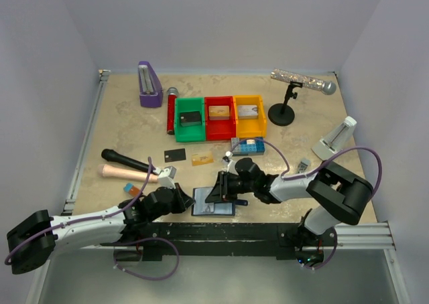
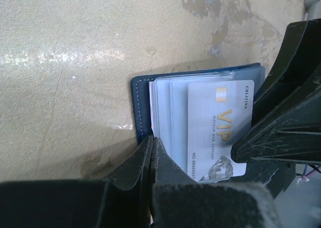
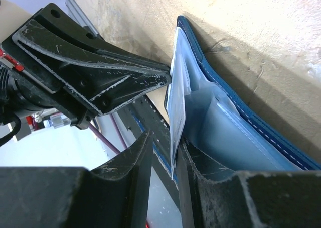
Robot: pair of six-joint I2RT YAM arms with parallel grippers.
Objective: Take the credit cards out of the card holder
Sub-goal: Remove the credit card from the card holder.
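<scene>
The right gripper's jaws were closing on the edge of one of the holder's pale plastic pockets, which stood up between them. The left gripper's jaws were together, tips against the holder's near edge. The holder lay open on the table between the arms. A black card and a gold card lay just beyond it.

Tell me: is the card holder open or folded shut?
Open: the card holder lies spread, pale inner pockets and a VIP card exposed.
</scene>
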